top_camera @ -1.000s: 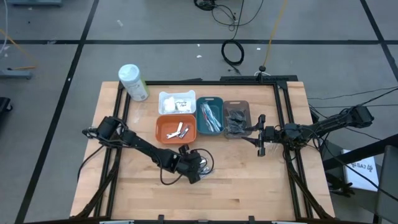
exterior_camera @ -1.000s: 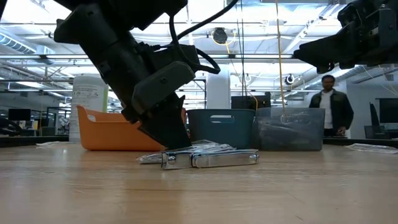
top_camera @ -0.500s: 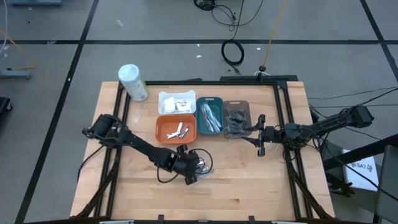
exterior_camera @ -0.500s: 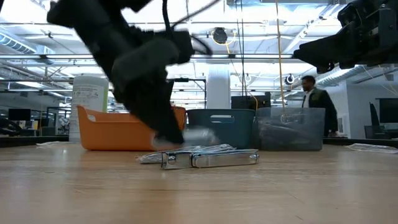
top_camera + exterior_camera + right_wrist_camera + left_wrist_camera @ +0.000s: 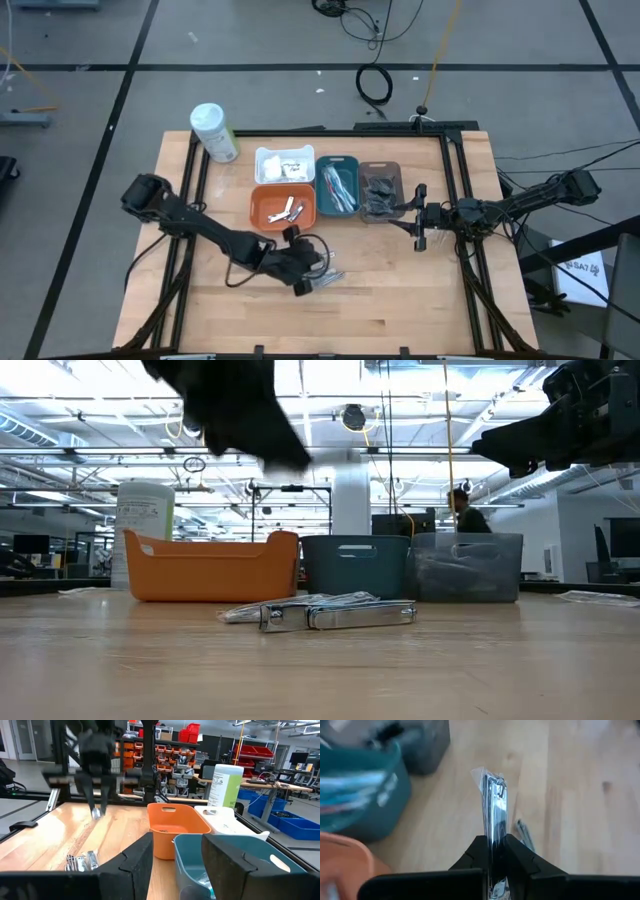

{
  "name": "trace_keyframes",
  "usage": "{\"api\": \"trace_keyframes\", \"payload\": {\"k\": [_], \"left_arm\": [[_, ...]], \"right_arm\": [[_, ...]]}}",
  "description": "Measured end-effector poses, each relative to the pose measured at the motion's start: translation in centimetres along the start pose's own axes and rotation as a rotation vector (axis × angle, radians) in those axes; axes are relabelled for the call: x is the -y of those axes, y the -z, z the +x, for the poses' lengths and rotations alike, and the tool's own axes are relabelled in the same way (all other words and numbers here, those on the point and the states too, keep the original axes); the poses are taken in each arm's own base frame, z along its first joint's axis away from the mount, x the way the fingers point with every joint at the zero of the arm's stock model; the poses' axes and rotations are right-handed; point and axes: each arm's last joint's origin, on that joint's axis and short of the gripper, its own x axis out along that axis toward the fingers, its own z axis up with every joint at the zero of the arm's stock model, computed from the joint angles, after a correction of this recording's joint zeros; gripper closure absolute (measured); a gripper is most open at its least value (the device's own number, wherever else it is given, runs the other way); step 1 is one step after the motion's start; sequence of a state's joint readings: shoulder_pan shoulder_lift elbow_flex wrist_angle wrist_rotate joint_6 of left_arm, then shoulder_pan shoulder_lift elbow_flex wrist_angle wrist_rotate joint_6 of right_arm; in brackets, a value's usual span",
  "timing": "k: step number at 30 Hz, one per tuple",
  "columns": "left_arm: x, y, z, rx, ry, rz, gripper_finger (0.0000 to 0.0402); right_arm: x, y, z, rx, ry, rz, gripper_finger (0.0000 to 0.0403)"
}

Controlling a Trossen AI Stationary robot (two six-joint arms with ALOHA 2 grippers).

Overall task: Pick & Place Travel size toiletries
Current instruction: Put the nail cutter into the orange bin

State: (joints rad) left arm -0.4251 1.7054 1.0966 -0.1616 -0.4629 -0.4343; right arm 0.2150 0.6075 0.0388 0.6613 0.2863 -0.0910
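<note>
left wrist view | left gripper point(image 5: 492, 851) pinched shut on a clear-wrapped metal nail clipper point(image 5: 493, 802), lifted over the wooden table point(image 5: 570, 795), near orange tray point(image 5: 280, 206) | likely light, rigid, wrap slick: grip mid-body | more wrapped clippers point(image 5: 320, 612) lie on table | right gripper point(image 5: 420, 218) partly open, empty, beside grey tray point(image 5: 380, 190)

Black cables are looping along two dark, jointed arms ending in matte black, angular two-finger grippers.
</note>
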Motion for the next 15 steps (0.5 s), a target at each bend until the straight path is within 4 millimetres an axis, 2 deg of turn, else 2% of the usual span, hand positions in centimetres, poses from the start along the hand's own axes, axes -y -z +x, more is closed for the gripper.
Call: {"api": "trace_keyframes", "payload": {"k": [9,15], "left_arm": [[0.2,-2.6,-5.7,0.174,0.004,0.087,0.0381],[0.0,-3.3,-8.8,0.242,-0.017,0.122,0.0381]], "right_arm": [[0.0,0.0,0.0,0.001,0.000,0.000,0.0248],[0.0,0.0,0.0,0.000,0.000,0.000,0.0248]]}}
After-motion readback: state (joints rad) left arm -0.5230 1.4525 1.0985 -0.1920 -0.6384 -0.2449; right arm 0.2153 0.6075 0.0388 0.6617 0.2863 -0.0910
